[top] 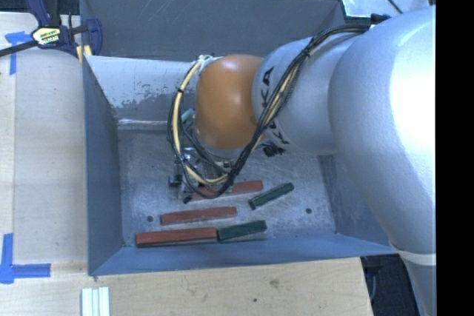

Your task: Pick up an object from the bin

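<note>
Grey bin (100, 159); end effector (185, 185) near floor

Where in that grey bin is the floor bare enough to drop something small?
Bare floor lies on the left, between the bin's left wall and the gripper, and in a smaller patch front right, beyond the tilted green stick. The front is crowded: a long red-brown stick, a shorter red-brown stick and a second green stick. The arm covers the middle.
</note>
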